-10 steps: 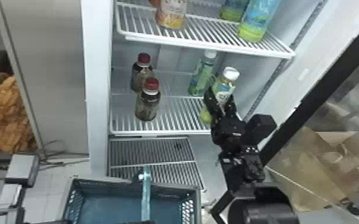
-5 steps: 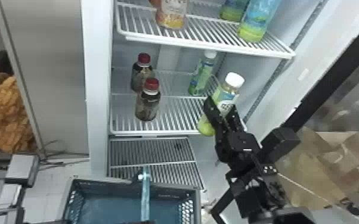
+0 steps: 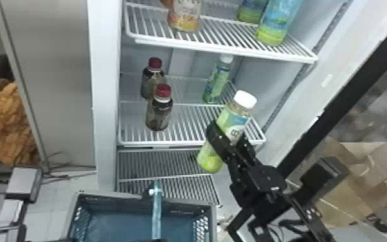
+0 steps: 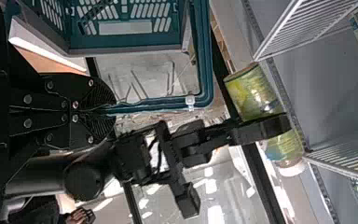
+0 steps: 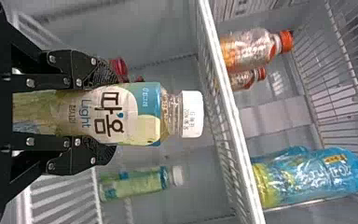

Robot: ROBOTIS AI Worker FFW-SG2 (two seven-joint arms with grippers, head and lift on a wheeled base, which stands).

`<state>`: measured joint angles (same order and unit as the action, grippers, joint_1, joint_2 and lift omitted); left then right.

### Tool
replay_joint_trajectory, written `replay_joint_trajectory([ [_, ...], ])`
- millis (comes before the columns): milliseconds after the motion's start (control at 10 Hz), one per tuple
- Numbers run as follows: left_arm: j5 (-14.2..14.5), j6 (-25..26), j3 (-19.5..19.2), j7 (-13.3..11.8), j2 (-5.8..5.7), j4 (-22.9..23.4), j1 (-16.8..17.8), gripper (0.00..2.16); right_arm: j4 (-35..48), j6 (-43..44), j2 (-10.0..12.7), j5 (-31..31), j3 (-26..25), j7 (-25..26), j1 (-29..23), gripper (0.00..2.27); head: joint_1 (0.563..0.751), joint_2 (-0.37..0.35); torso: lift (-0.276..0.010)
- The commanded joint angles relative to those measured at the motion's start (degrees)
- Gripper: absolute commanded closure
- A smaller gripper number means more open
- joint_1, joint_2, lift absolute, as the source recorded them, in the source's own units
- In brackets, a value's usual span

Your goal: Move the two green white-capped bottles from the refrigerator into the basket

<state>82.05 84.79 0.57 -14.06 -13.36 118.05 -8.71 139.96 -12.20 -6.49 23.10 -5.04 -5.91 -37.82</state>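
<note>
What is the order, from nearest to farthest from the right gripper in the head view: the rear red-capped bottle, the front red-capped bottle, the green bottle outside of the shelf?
1. Green bottle: between the fingers of the right gripper.
2. Front red-capped bottle: to the left, on the shelf.
3. Rear red-capped bottle: also left, deeper in.

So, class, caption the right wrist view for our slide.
Black right pincer grips green white-capped plastic bottle near white wire shelf.
</note>
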Motion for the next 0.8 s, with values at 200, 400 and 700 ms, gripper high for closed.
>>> replay_joint_trajectory([
  [200, 0.1, 0.0, 0.0, 0.0, 0.0, 0.0, -0.1, 1.16, 6.4, -6.4, 1.4, 3.9, 0.0, -0.9, -9.4, 0.89, 0.695, -0.35, -0.263],
  [400, 0.0, 0.0, 0.0, 0.0, 0.0, 0.0, -0.3, 1.16, 9.4, -11.0, 2.0, 5.2, 0.0, -2.3, -12.8, 0.89, 0.695, -0.35, -0.263],
  [700, -0.4, 0.3, 0.0, 0.0, -0.09, 0.0, -0.4, 1.16, 14.1, -18.7, 1.4, 7.4, -0.2, -3.4, -17.4, 0.89, 0.695, -0.35, -0.263],
])
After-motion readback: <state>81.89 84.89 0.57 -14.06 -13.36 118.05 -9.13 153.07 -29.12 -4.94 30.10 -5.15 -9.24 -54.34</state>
